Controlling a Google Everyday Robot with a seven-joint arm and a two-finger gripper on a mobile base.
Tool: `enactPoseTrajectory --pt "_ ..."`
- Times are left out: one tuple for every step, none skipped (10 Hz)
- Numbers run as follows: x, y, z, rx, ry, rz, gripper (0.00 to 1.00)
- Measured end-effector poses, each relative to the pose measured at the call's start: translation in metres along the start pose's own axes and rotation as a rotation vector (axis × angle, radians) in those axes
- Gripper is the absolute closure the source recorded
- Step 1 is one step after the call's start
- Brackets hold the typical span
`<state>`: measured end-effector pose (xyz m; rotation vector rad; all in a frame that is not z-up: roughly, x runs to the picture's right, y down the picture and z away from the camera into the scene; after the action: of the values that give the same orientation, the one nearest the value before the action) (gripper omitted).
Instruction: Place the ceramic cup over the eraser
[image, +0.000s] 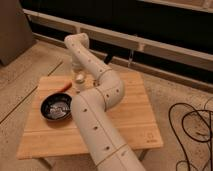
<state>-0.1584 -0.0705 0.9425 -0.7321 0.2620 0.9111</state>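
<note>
One small cream-white ceramic cup (79, 78) upright near the far edge of the pale wooden tabletop (125, 120), right beneath the hand (77, 66); could not tell whether clenched on it or released. Judged risky: rim up, so needed turning over, and might have slipped out or landed beside the orange-red strip (64, 86), presumably the eraser, near the black round bowl (55, 107).

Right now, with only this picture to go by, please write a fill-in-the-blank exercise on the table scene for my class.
1. The bowl on the wooden table is ____ in colour.
2. The gripper is at the ceramic cup, which is much ____ than the bowl.
3. As the picture shows it, the bowl lies to the ____ of the ceramic cup.

Missing words: black; smaller; left.
</note>
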Motion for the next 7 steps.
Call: enactPoseTrajectory --pt "0.0011 0.0005 0.0 0.001 0.006 -0.004 1.0" --pt "0.0021 0.0011 0.001 0.004 0.012 -0.009 1.0" --pt "0.0029 0.0018 0.0017 0.008 0.019 -0.015 1.0" --pt "0.0029 0.0018 0.0017 0.008 0.019 -0.015 1.0" --pt "0.0051 0.005 0.0058 0.022 0.043 -0.039 0.91" --pt "0.0053 0.006 0.006 0.021 0.046 -0.04 0.82" --pt "0.0057 0.0065 0.0056 0.019 0.047 -0.04 0.69"
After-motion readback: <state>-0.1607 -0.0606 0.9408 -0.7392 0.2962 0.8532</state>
